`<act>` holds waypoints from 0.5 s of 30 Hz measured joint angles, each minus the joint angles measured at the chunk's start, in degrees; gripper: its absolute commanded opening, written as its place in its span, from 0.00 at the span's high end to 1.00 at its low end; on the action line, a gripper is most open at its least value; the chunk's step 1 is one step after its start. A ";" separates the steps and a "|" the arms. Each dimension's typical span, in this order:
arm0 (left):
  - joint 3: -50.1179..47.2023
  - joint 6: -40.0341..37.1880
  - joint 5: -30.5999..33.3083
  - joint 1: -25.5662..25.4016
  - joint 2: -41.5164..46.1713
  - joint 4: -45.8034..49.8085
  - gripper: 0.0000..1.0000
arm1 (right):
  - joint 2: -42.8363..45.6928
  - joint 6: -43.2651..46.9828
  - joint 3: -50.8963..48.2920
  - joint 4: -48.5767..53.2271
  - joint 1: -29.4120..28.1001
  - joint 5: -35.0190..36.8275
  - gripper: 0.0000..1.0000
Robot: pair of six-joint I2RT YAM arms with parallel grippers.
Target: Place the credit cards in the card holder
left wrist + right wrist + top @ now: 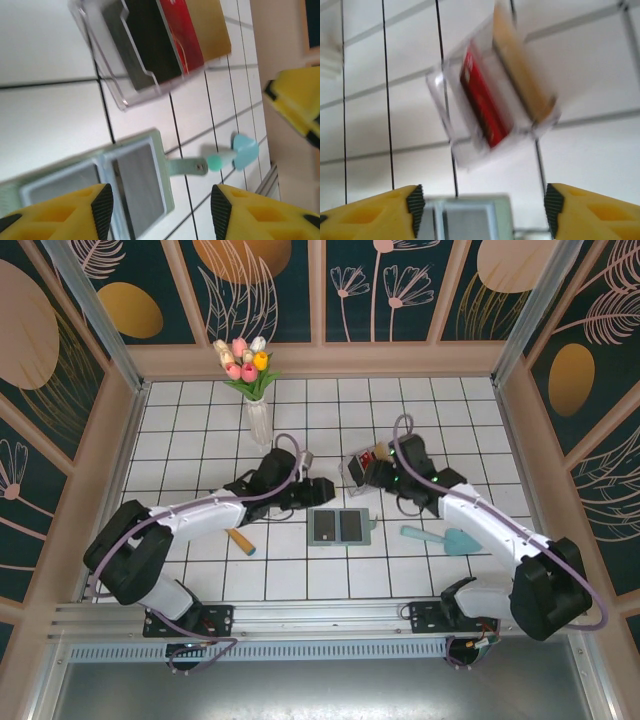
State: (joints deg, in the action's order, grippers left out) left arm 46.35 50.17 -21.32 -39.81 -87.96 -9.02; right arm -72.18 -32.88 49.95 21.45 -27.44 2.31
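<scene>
The card holder (340, 526) lies open and flat mid-table, sage green, two grey pockets facing up, tab at 3 o'clock. Dark, red and tan credit cards (185, 35) stand in a clear box (105, 60) at its 1 o'clock. The left gripper (161, 210) hovers at the holder's 11 o'clock and the right gripper (484, 205) by the box, both spread and holding nothing.

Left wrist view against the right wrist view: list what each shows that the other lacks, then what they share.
Left wrist alone: the teal scoop, the side tab of the card holder, a dark card in the clear box, and the left pincer, open. Right wrist alone: both fingers of the right pincer, standing apart. Shared: the clear box with its red card and tan card, and the card holder on the white tiles.
</scene>
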 measured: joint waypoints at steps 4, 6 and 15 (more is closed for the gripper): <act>-0.66 1.22 0.28 3.93 -0.09 -0.61 0.42 | -4.31 4.90 3.10 -2.08 10.43 -5.09 0.17; -0.63 1.62 -0.04 4.55 -0.70 -1.22 0.42 | -8.66 6.73 4.52 -3.39 14.36 -9.33 0.16; -0.57 2.23 -2.23 4.92 -2.93 -1.49 0.42 | -25.79 10.08 11.89 -8.41 16.94 -27.91 0.16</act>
State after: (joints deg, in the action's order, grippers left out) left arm 45.78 52.40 -23.55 -34.89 -90.89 -10.50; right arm -97.97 -22.81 61.84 13.04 -10.50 -25.61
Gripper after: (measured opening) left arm 0.576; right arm 0.842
